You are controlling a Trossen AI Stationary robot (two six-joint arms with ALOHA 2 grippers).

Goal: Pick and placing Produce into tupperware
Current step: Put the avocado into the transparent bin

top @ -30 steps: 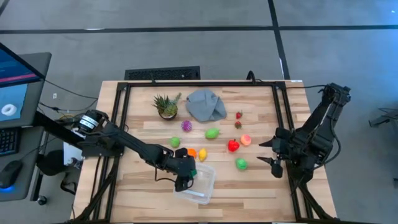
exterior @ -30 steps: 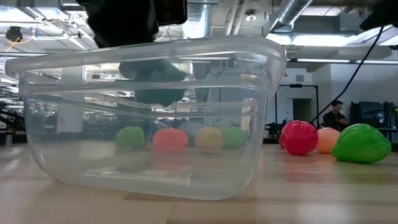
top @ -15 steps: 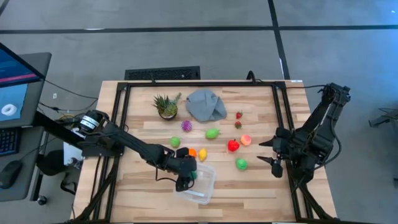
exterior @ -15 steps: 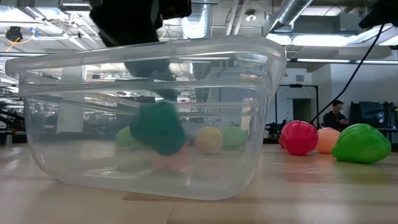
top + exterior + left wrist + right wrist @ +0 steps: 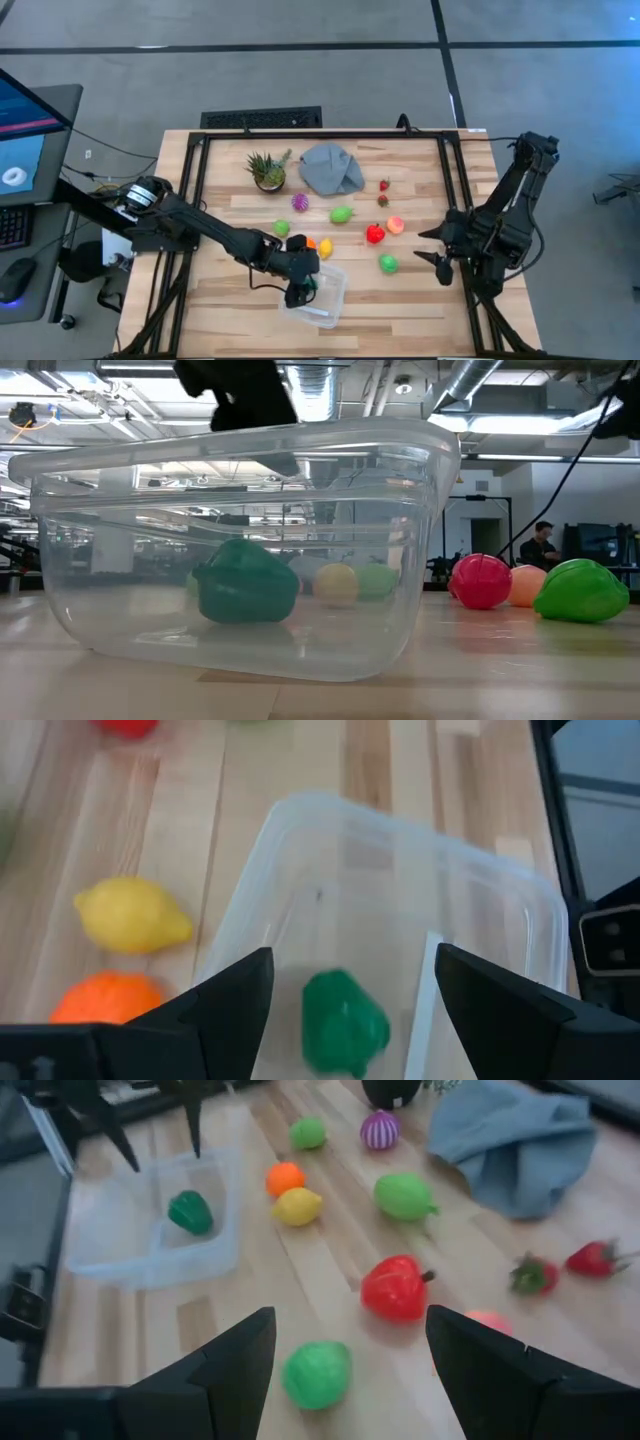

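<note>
Two dark jointed arms, black cables, tapered black fingers [image 5: 235, 995]

Clear plastic on pale wood.
You see a glossy, see-through container [image 5: 240, 540] on the matt, grainy wooden table [image 5: 400, 300]; well beyond it lies soft, rumpled cloth [image 5: 332, 168].

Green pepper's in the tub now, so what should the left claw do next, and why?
Probably lift the left claw clear. Its fingers stand open, the green pepper rests on the tupperware floor, and the lemon and orange wait beside it.
</note>
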